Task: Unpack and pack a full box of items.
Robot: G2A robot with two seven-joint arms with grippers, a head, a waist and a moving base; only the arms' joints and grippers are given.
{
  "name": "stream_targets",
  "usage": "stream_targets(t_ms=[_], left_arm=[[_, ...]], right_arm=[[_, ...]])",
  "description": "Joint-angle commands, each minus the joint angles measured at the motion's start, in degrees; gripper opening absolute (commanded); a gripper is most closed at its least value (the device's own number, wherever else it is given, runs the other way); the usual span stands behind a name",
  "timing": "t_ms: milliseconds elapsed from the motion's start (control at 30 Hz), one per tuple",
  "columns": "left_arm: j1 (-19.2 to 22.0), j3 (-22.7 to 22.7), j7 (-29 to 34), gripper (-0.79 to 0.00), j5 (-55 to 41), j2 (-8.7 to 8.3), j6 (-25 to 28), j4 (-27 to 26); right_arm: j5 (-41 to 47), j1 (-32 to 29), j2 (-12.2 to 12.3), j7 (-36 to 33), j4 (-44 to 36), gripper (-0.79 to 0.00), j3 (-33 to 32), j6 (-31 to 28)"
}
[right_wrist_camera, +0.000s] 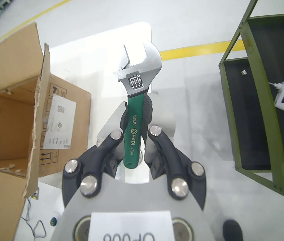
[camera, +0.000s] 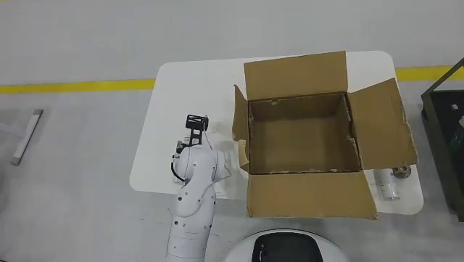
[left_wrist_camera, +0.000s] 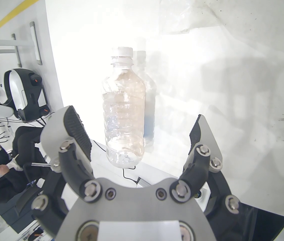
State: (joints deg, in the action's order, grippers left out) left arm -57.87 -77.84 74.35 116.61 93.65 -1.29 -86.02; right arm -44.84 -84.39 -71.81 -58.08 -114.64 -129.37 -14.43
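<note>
Two pincers, a bottle and a wrench

The left pincer (left_wrist_camera: 134,115) was spread wide. A clear bottle (left_wrist_camera: 123,111) was just ahead of it, maybe lying on the white counter (left_wrist_camera: 207,101). The right pincer (right_wrist_camera: 136,102) pinched a wrench (right_wrist_camera: 142,63) by its green handle. The open brown box (camera: 301,135) sat on the counter.

Gold print (size and maker) runs along the wrench (right_wrist_camera: 131,136) handle. The box (right_wrist_camera: 6,131) bears a white label (right_wrist_camera: 59,124), its print too small to read, and arrow signs (right_wrist_camera: 47,156). A tag (right_wrist_camera: 130,225) shows cut-off letters.
</note>
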Motion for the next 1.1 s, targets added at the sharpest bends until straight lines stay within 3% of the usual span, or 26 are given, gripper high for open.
stream_targets(t_ms=[0,333,533,767,1067], left_arm=[[0.0,0.0,0.0,0.000,0.0,0.00,0.0,0.0],[0.0,0.0,0.0,0.000,0.0,0.00,0.0,0.0],[0.0,0.0,0.0,0.000,0.0,0.00,0.0,0.0],[0.0,0.0,0.0,0.000,0.0,0.00,0.0,0.0],[0.0,0.0,0.0,0.000,0.0,0.00,0.0,0.0]], right_arm=[[-4.6,0.4,0.2,1.2,1.5,-0.785,4.2,-1.0],[-18.9,7.6,1.1,4.8,14.9,-0.785,19.4,0.4],[-21.9,12.1,1.6,5.8,22.5,-0.785,22.7,0.4],[-22.5,14.2,2.2,5.9,25.5,-0.785,24.0,0.1],[-22.0,14.8,2.7,6.2,26.7,-0.465,25.0,0.3]])
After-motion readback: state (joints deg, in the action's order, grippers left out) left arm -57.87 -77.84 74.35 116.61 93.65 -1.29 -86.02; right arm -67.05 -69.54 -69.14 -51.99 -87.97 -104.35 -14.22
